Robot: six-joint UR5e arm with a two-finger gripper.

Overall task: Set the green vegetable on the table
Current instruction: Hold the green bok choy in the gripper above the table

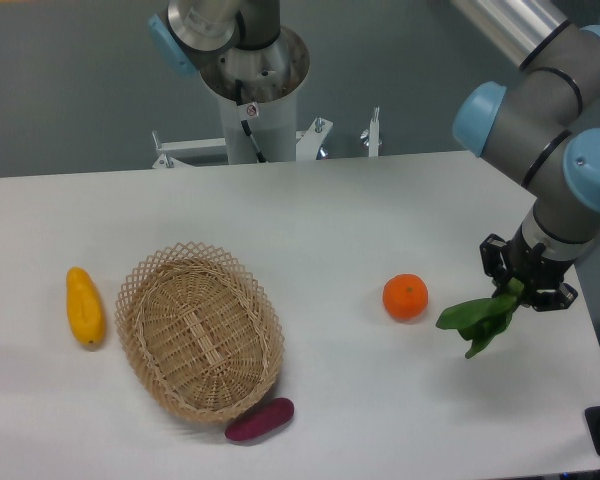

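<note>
The green vegetable [480,320] hangs from my gripper [513,291] at the right side of the table [310,220]. Its dark green leaves droop down and to the left; the stalk end is hidden between the fingers. My gripper is shut on it and holds it well above the white tabletop, to the right of the orange [405,297]. The leaf tips do not touch the table.
A woven wicker oval basket [199,330] stands left of centre. A yellow elongated fruit [84,306] lies left of it. A purple sweet potato [260,419] lies at the basket's front edge. The table's right edge is close to my gripper.
</note>
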